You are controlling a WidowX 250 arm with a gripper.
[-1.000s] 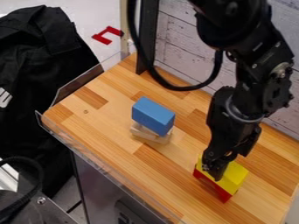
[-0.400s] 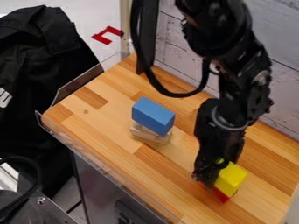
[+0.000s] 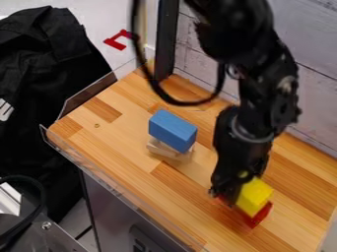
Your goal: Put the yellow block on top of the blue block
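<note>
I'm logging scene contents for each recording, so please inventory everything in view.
Yellow block: one, yellow, lower right, over the red block
Red block: one, red, on the tabletop
Blue block: one, blue, mid-table, on pale wood
Pale wood: at least one piece, beige, under the blue block
Tabletop: one, wood-brown, centre
Plank wall: one, whitish, upper right
Post: one, black, top
Cloth: black, left
Floor mark: one, red, upper left
Arm: one, black, from the top edge
Gripper: one, black, beside the yellow block
</note>
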